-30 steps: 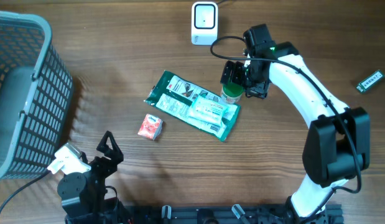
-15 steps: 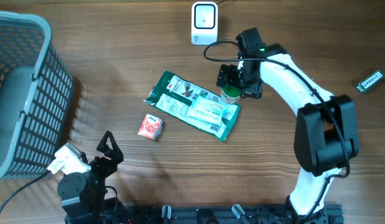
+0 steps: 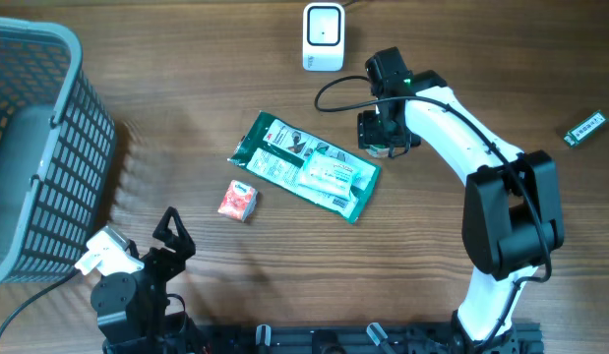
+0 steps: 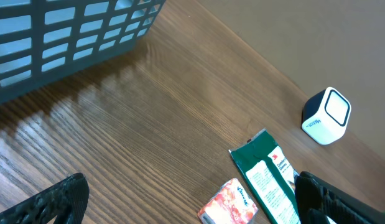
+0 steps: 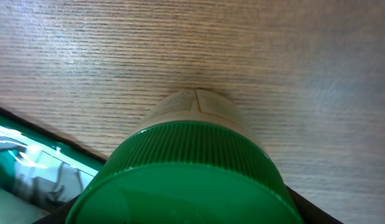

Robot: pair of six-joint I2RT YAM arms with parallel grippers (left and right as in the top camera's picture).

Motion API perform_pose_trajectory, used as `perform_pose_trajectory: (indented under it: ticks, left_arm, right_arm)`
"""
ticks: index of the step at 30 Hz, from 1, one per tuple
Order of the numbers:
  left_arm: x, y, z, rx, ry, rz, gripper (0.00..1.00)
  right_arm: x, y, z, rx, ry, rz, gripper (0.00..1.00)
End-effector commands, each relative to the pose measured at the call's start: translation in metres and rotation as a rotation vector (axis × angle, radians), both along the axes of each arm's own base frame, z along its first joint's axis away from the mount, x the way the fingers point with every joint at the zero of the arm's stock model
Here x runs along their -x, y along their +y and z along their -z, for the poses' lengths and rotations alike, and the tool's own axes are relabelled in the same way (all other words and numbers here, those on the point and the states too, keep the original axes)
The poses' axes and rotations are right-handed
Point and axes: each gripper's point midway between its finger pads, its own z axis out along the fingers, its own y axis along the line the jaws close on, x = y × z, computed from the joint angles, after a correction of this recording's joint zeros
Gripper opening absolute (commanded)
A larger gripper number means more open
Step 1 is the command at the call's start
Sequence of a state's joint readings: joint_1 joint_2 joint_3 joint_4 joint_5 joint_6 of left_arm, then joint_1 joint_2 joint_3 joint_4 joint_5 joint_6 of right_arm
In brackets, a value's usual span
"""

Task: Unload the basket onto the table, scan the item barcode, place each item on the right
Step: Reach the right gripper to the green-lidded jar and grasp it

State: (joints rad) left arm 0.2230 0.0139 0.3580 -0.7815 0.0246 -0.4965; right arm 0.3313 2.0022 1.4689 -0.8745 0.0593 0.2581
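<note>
The scan is barely starting: the right gripper [image 3: 387,133] is hovering directly over the small green-capped plastic bottle [image 5: 180,180], which is standing just right of centre in the overhead view, and I cannot tell whether its fingers are gripping it; lifting it and showing its barcode to the white box-shaped scanner [image 3: 324,37] at upper centre is looking undone; the left gripper [image 3: 172,231] is sitting at lower left, fingers wide, holding nothing. The grey plastic lattice basket [image 3: 48,147] is filling the left edge; the flat green foil packet [image 3: 304,165] is lying just beside the bottle, possibly crowding the fingers; the small red carton [image 3: 238,200] and tiny green strip [image 3: 585,129] are lying well apart.
</note>
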Motion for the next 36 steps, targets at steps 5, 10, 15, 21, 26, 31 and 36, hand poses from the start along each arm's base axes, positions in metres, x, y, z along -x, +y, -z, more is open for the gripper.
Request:
perform_pose_trajectory:
  ticks: [5,10,15,21,26,31,36]
  left_arm:
    - [0.0,0.001,-0.001,0.004,-0.008,-0.012,1.0]
    - [0.0,0.001,-0.001,0.004,-0.008,-0.012,1.0]
    - [0.0,0.001,-0.001,0.004,-0.008,-0.012,1.0]
    - [0.0,0.001,-0.001,0.004,-0.008,-0.012,1.0]
    - [0.0,0.001,-0.001,0.004,-0.008,-0.012,1.0]
    - [0.0,0.001,-0.001,0.004,-0.008,-0.012,1.0]
    - [0.0,0.001,-0.001,0.004,-0.008,-0.012,1.0]
  right_arm:
    - [-0.024,-0.031,-0.012,0.257,-0.081,-0.291,0.68]
    - [-0.029,-0.049,-0.02,0.38,-0.094,-0.31,0.72]
    - [-0.033,-0.035,-0.045,0.288,-0.17,-0.314,1.0]
    - [-0.027,-0.024,-0.099,0.121,-0.28,-0.07,1.0]
    - [-0.009,-0.003,-0.127,-0.26,-0.243,0.596,1.0]
    - [-0.011,-0.008,-0.127,-0.265,-0.259,0.704,1.0]
    - [0.007,-0.01,-0.11,-0.301,-0.154,0.994,1.0]
